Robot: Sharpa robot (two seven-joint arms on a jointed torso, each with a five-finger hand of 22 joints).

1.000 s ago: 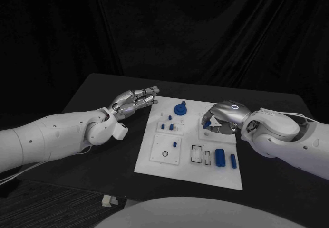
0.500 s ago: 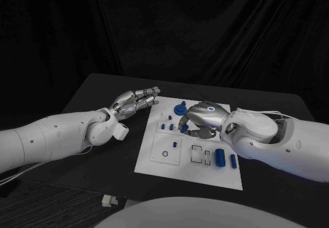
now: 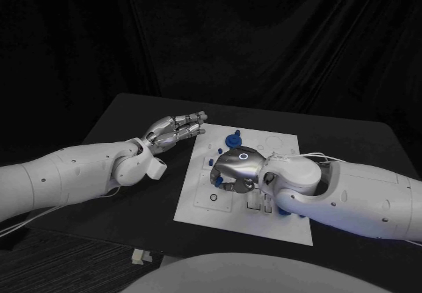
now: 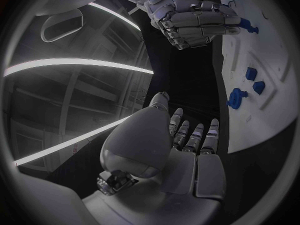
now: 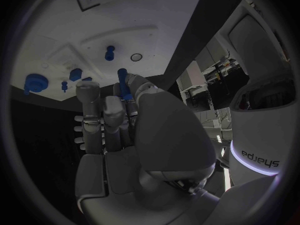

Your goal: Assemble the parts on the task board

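Observation:
The white task board (image 3: 199, 210) lies in the middle of the black table. My right hand (image 3: 236, 171) hovers low over the board's middle-left part and pinches a small blue peg (image 5: 123, 80) between thumb and fingers. Ahead of it on the board stand a short blue peg (image 5: 110, 51) and a small ring (image 5: 136, 57). A round blue knob (image 3: 232, 139) stands near the board's far edge. My left hand (image 3: 176, 130) floats beside the board's far-left corner, fingers stretched out and holding nothing. The right arm hides the middle of the board's right half.
Small blue blocks (image 4: 251, 73) and the knob (image 4: 236, 98) sit in recesses along the board's far-left part. The table's (image 3: 123, 116) left edge runs behind my left arm. Black curtain closes off the back.
My right hand has swung from the board's right side across to its middle-left, carrying the blue peg. The left hand has stayed where it was.

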